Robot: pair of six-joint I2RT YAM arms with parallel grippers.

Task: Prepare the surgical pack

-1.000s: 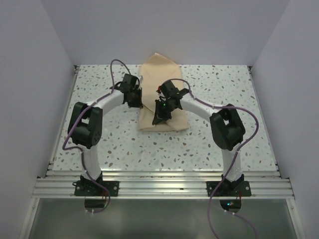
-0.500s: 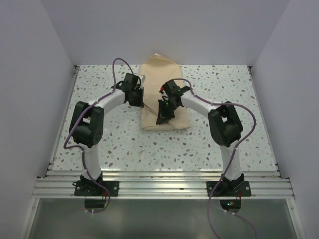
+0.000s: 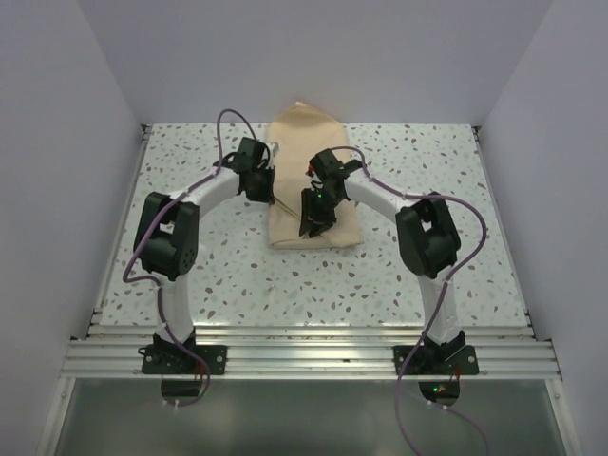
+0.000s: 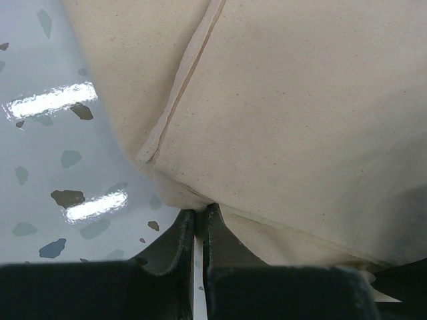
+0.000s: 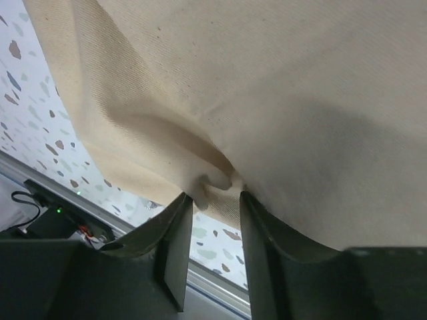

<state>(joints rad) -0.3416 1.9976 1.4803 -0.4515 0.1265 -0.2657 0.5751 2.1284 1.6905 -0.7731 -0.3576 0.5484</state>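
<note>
Hands first: the left hand is clamped almost flat, its two dark fingers with barely a sliver between them, and the low edge of the wrap sheet runs right into the tips where the cloth meets the bench. So it looks like a thin pinch on the sheet's edge. Just above that pinch in the left wrist view a folded hem runs diagonally up the fabric, ending in a small corner near the speckled surface. The right hand has a wider gap, with a bunched-up ridge of the tan cloth sitting between its tips, so it's letting go of a fold of the sheet. The cloth drapes away above and to both sides of it. From the top camera the sheet is a folded tan bundle in the middle of the bench, toward the far wall, with its pointed far end reaching the back edge. The left hand sits at the bundle's left side and the right hand is on top of it, closer to the near edge. Whatever is wrapped inside is covered, so I can't tell what's in there.
</note>
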